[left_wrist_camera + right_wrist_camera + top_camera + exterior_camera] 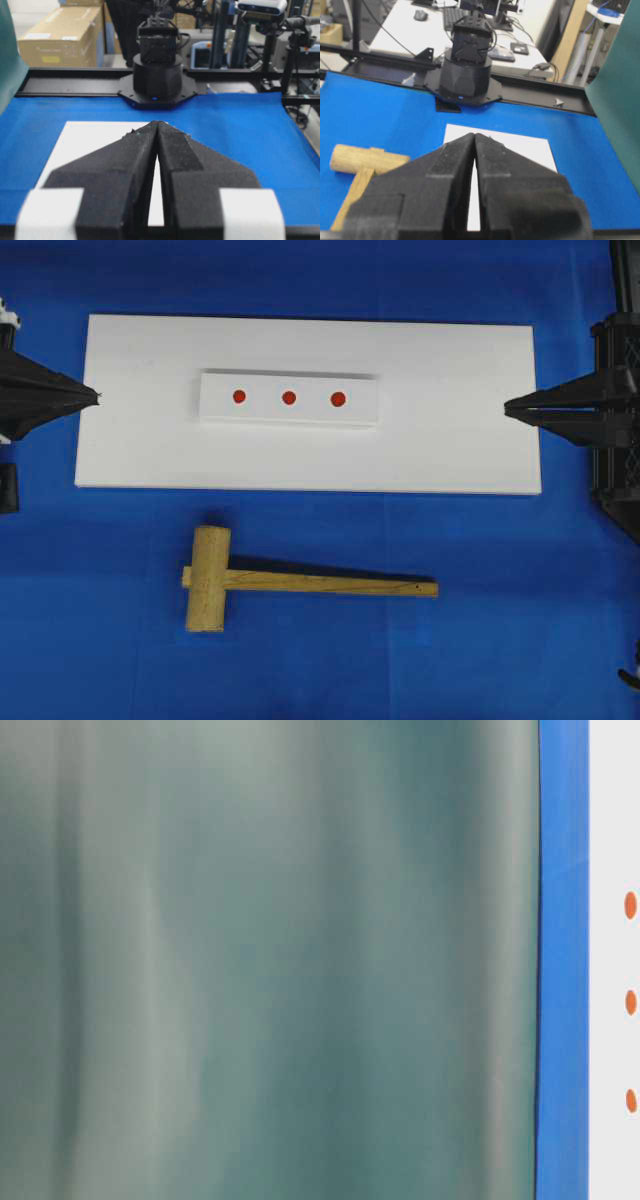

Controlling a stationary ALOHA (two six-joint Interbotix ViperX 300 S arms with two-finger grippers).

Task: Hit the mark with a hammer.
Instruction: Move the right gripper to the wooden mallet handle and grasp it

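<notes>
Light-brown hammer (pixel 212 579), blue table cover (pixel 100 640), three red dots (pixel 289 397)

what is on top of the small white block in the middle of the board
Three red dots sit in a row on the small white block, which rests on the white board. Nothing else is on it. What the block itself covers underneath cannot be seen.

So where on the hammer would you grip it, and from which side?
Probably on the slim handle, around its middle, coming straight down from above. The hammer lies flat on the blue cloth, handle running left to right in the overhead view, so gripper fingers can straddle it across its width. The thick cylindrical head looks too wide. Its handle end points toward the right gripper.
</notes>
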